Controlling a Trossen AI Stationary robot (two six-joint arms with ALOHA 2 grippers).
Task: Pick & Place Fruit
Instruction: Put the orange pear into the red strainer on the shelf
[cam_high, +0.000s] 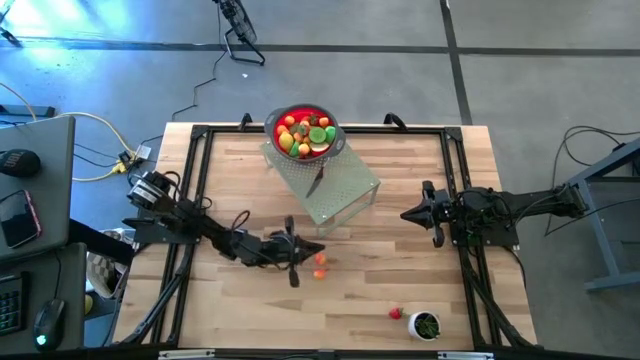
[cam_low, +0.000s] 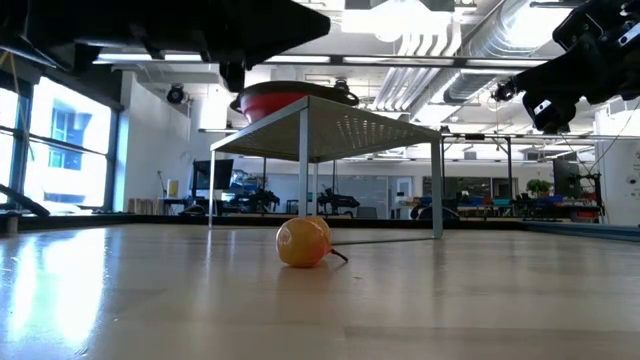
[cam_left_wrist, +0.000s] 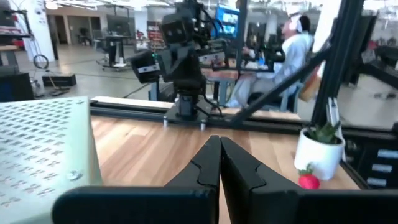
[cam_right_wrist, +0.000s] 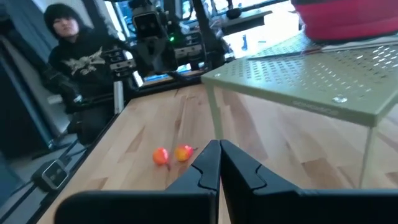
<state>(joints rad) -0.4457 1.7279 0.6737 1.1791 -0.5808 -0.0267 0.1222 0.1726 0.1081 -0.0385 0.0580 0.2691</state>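
Note:
A red bowl (cam_high: 303, 132) heaped with fruit stands on a pale green perforated stand (cam_high: 345, 195). Two loose orange-red fruit pieces (cam_high: 320, 260) (cam_high: 319, 272) lie on the wooden table in front of the stand; they also show in the right wrist view (cam_right_wrist: 161, 155) (cam_right_wrist: 183, 152). My left gripper (cam_high: 320, 249) hovers shut just beside and above them, touching neither. A small red fruit (cam_high: 396, 313) lies by the white cup (cam_high: 425, 325). My right gripper (cam_high: 405, 213) waits shut at the table's right side.
A dark knife (cam_high: 316, 182) lies on the stand's top. The stand's thin legs (cam_low: 304, 165) rise from the table behind the orange fruit (cam_low: 303, 242). A black frame (cam_high: 195, 190) borders the table. People sit beyond the table (cam_right_wrist: 68, 62) (cam_left_wrist: 292, 43).

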